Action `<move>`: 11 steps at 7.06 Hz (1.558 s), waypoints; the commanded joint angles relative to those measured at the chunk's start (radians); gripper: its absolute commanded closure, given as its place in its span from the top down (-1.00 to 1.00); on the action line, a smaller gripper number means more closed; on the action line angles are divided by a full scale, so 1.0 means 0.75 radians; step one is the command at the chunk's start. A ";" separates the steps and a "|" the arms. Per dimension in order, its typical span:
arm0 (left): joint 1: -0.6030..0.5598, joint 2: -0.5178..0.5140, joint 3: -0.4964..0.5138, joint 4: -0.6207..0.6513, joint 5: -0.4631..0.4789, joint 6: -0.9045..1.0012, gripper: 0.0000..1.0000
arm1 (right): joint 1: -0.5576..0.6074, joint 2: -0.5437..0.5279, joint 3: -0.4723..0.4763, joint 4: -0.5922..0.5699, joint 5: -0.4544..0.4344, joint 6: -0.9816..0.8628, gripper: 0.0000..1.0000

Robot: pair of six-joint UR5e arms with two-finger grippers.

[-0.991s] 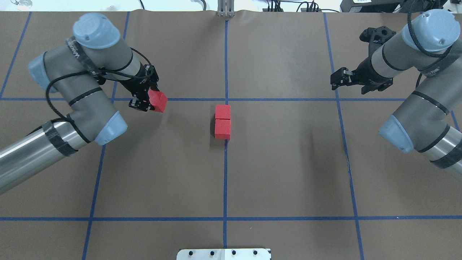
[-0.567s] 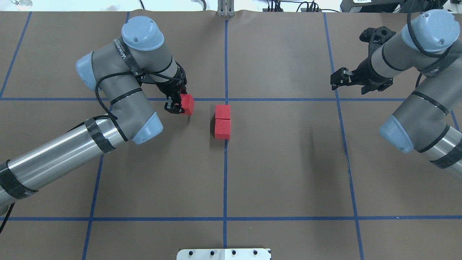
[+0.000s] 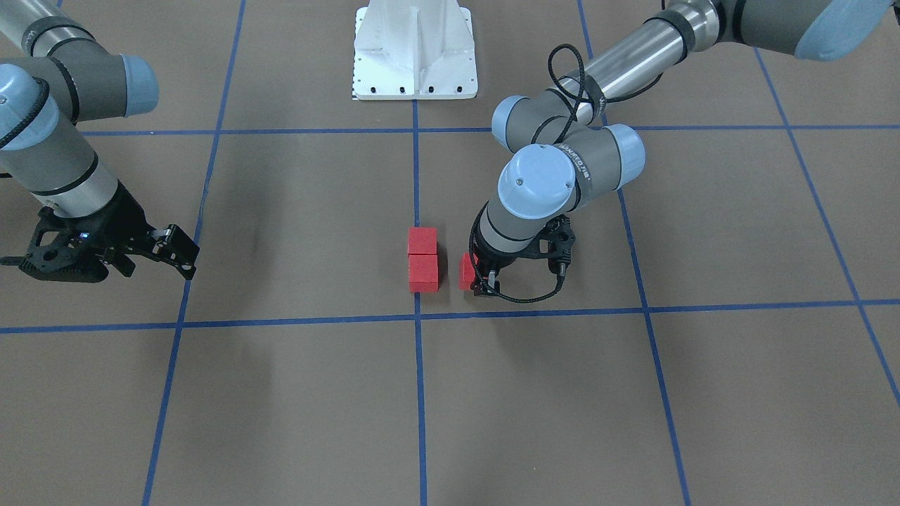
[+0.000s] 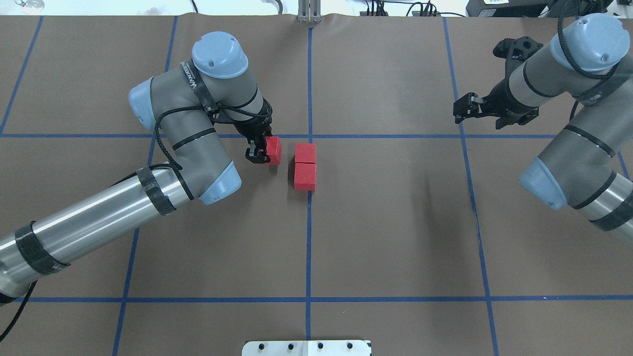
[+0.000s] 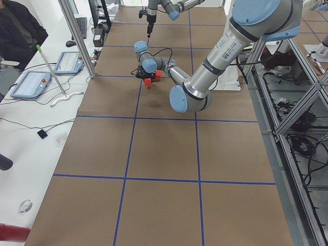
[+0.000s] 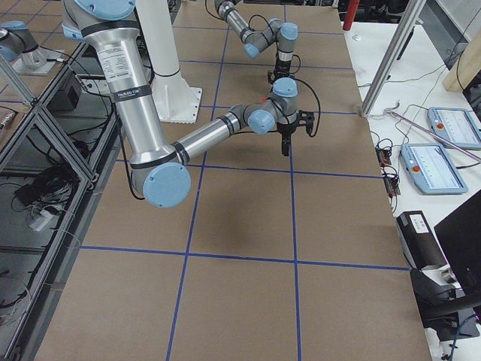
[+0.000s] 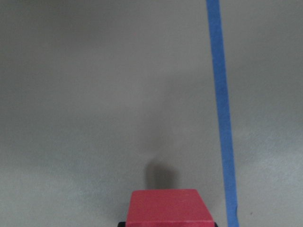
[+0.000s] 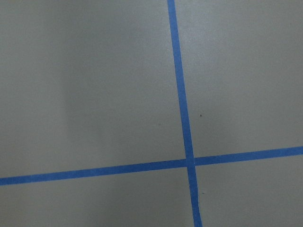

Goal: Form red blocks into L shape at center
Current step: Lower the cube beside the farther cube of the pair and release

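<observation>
Two red blocks [image 4: 305,153] [image 4: 304,176] lie touching in a short row on the middle tape line of the brown floor [image 4: 376,207]; they also show in the front view [image 3: 422,240] [image 3: 424,273]. My left gripper [image 4: 263,151] is shut on the third red block [image 4: 273,150] and holds it low, just left of the far block of the row, a small gap apart. The held block shows in the front view [image 3: 466,272] and at the bottom of the left wrist view [image 7: 170,208]. My right gripper [image 4: 460,111] is open and empty, far to the right.
The white robot base [image 3: 415,53] stands at the near edge of the floor. Blue tape lines [image 4: 309,247] divide the floor into squares. Operator desks with tablets [image 5: 31,82] stand beyond the far edge.
My left arm has moved right with the red block, from the left grid line to just beside the two blocks at the center. The right arm has not moved.
</observation>
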 commanded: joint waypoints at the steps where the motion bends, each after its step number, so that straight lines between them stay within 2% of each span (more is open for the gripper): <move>1: 0.003 -0.017 0.009 0.000 0.001 -0.073 -1.00 | 0.000 0.002 0.000 0.000 -0.002 0.000 1.00; 11: 0.022 -0.037 0.022 -0.017 0.003 -0.137 -1.00 | 0.002 0.000 0.005 0.000 -0.002 0.000 1.00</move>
